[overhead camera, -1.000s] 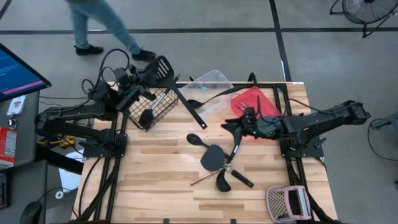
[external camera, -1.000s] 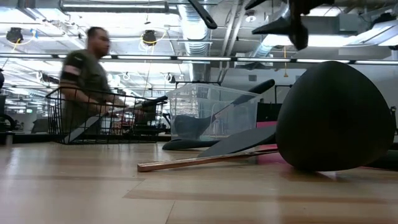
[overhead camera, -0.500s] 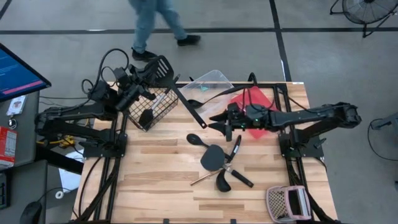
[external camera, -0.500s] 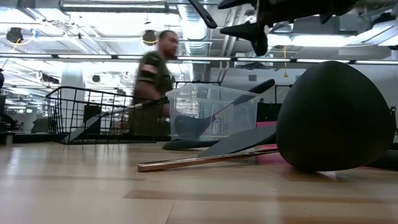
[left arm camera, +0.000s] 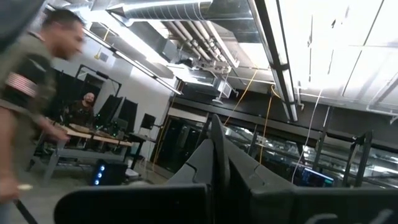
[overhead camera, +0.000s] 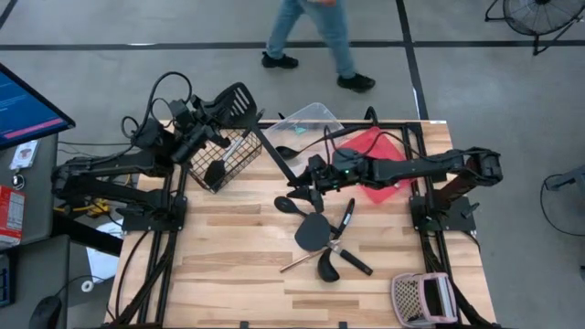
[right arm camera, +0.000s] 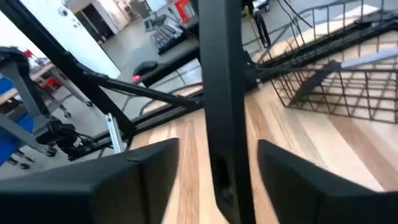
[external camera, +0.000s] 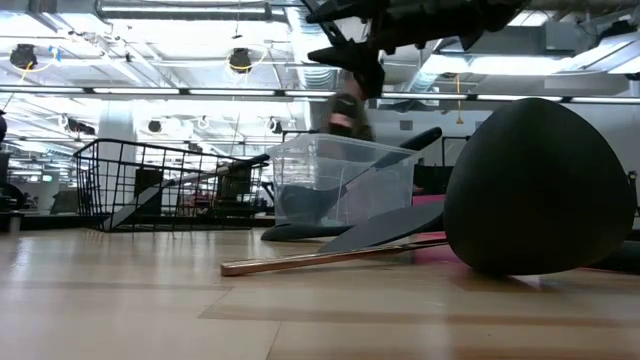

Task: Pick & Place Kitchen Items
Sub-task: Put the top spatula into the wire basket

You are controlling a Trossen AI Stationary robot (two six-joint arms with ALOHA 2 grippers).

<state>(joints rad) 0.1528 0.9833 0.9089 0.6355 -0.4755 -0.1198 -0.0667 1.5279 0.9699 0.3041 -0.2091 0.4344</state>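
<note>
A black slotted spatula (overhead camera: 236,99) hangs in the air above the black wire basket (overhead camera: 219,163), with my left gripper (overhead camera: 212,117) shut on it near its head. Its long handle (overhead camera: 274,153) slants over the table toward the middle. My right gripper (overhead camera: 306,185) is open, and its fingers stand on either side of the handle's free end (right arm camera: 225,186) with gaps showing on both sides. More kitchen items lie mid-table: a black spoon (overhead camera: 288,205), a black turner (overhead camera: 313,230) and a thin copper-coloured piece (external camera: 320,258). My left gripper pinches the spatula at its head end, seen edge-on between the two fingers (left arm camera: 217,155). The fingers point slightly upward, away from the table's left side. The spatula is lifted clear, its handle (external camera: 325,20) high above the table.
A clear tub (overhead camera: 311,123) and a red tray (overhead camera: 370,151) sit at the far side, both with utensils. A pinkish perforated box (overhead camera: 420,297) stands at the near right corner. Another utensil lies in the basket. A person (overhead camera: 315,37) walks past the far edge.
My right gripper has travelled from over the red tray toward the table's left, sinking a little and rolling, until its fingers straddle the free end of the spatula's handle. The person has walked rightward behind the table.
</note>
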